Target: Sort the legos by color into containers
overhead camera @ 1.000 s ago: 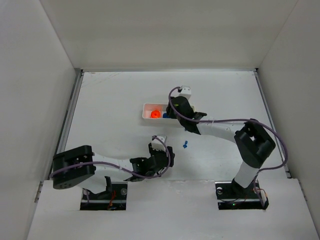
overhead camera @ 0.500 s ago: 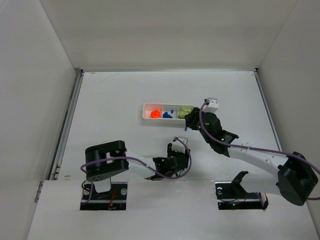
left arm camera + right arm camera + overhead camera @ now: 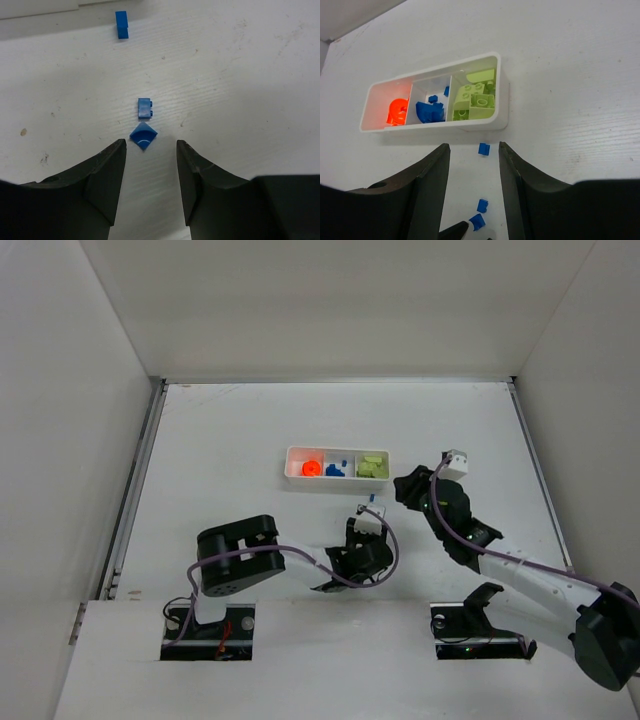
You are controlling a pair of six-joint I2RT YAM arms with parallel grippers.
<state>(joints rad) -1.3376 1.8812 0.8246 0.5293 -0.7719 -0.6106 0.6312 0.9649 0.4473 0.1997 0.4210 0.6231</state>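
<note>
Three loose blue pieces (image 3: pixel 483 149), glossy plastic, lie on your matte white table (image 3: pixel 240 75): a quarter-round wedge (image 3: pixel 143 137) between the left gripper's (image 3: pixel 150 147) parted, empty black fingers; a small brick (image 3: pixel 145 108) just beyond; an oblong brick (image 3: pixel 121 25) farther off. White tray (image 3: pixel 502 107), three compartments: orange discs (image 3: pixel 397 111), blue bits (image 3: pixel 427 111), green studded bricks (image 3: pixel 475 102). Right gripper (image 3: pixel 473 147): parted, empty.

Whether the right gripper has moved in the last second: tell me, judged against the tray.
Yes. The right gripper was over the tray; it has shifted right, past the tray's right end.
</note>
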